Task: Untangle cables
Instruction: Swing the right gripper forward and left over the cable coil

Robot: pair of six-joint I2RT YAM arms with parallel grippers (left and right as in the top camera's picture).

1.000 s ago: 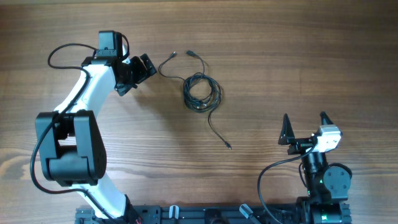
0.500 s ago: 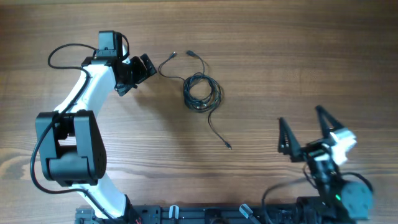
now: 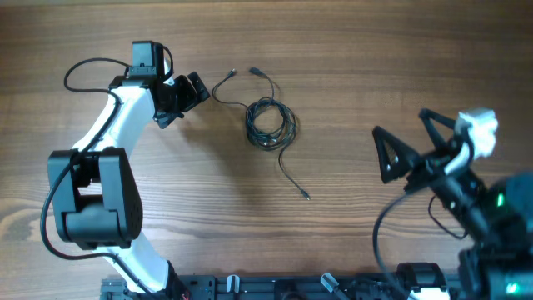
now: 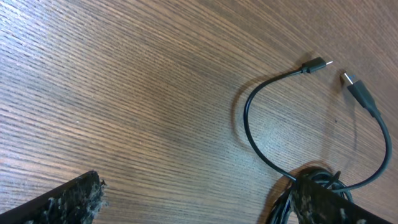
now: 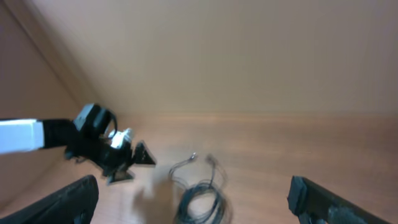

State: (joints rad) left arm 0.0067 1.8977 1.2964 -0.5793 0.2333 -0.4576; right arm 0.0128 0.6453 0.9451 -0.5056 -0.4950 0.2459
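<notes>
Thin black cables (image 3: 269, 123) lie on the wood-grained surface (image 3: 350, 67), mostly wound into a small round coil. Two plug-tipped ends curve out near the left hand (image 3: 185, 98), and one tail trails away. Left hand and right hand (image 3: 398, 122) both gape wide, holding nothing.

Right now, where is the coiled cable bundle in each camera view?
Overhead: the cable bundle lies upper centre on the table.
Left wrist: cable bundle at the bottom right, only partly visible.
Right wrist: cable bundle at bottom centre, blurred.
Shared landmark: the two plug ends lying close together just beyond the coil.
</notes>
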